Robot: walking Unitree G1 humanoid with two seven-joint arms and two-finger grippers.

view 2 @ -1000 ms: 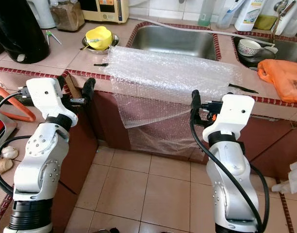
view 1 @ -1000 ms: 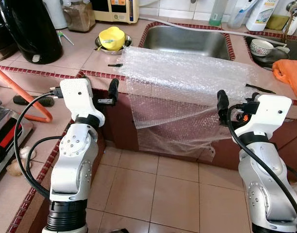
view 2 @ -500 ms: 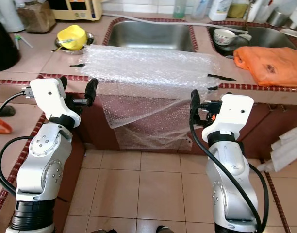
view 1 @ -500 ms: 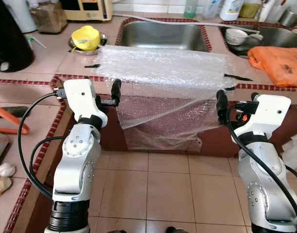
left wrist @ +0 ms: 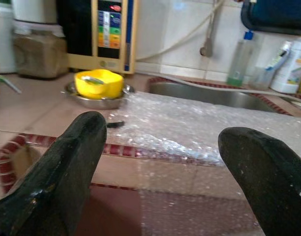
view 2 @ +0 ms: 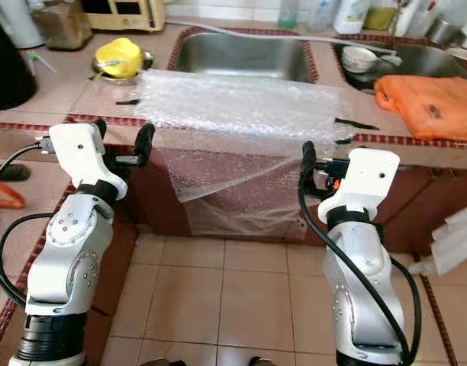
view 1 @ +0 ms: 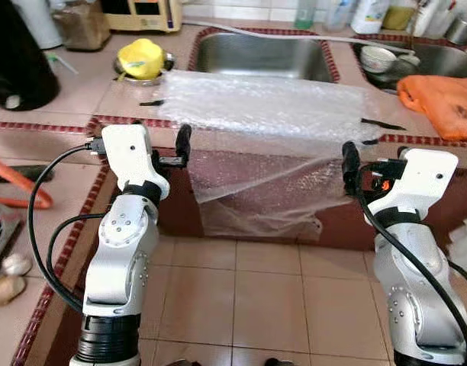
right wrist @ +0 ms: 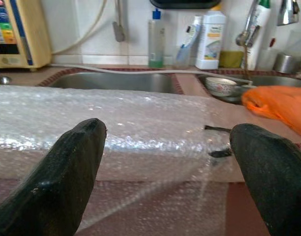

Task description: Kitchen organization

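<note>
A sheet of clear bubble wrap (view 1: 264, 107) lies across the tiled counter in front of the steel sink (view 1: 264, 57). Its front part hangs over the counter edge (view 1: 252, 194) toward the floor. My left gripper (left wrist: 160, 147) is open and empty, held level just before the counter edge at the wrap's left end, with one black finger (view 1: 183, 142) showing. My right gripper (right wrist: 165, 147) is also open and empty, and faces the hanging wrap near its right end, short of touching it. One of its fingers (view 1: 349, 162) stands upright beside the draped edge.
A yellow bowl (view 1: 142, 59) sits in a steel dish left of the sink. An orange cloth (view 1: 439, 95) lies on the right counter beside a second sink holding a bowl (view 1: 380, 59). A black appliance (view 1: 16, 53) stands far left. Bottles line the back wall. Tiled floor (view 1: 256, 290) lies below.
The head camera has swung right, then slightly back left, shifting the whole scene. Both grippers stay open in the same pose, and the bubble wrap has not moved.
</note>
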